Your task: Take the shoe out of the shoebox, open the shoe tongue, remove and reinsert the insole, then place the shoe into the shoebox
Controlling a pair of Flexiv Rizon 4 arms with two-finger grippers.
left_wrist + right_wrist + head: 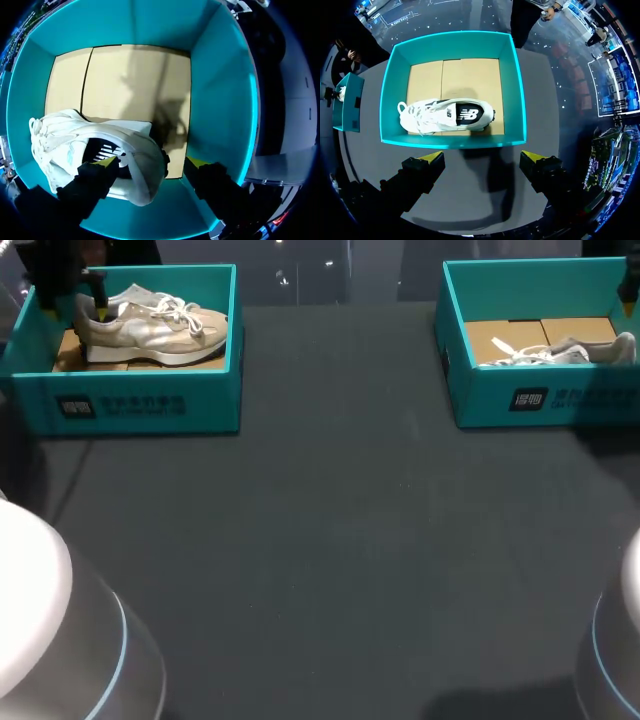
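Outside — printed label (146, 406) on left shoebox (216, 400)

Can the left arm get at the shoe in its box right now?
Likely yes: its jaws stand open, down inside the shoebox, with the heel of the shoe between them and nothing covering it.

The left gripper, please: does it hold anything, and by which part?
Nothing: left gripper open, one fingertip at the shoe, heel end, the other apart.

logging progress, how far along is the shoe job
Nothing looks done: the beige shoe lies in the left shoebox, the white shoe in the right shoebox. In hand: left gripper sits open at the beige shoe's heel; right gripper hangs open above its box. Left: lifting out, tongue, insole, reboxing.
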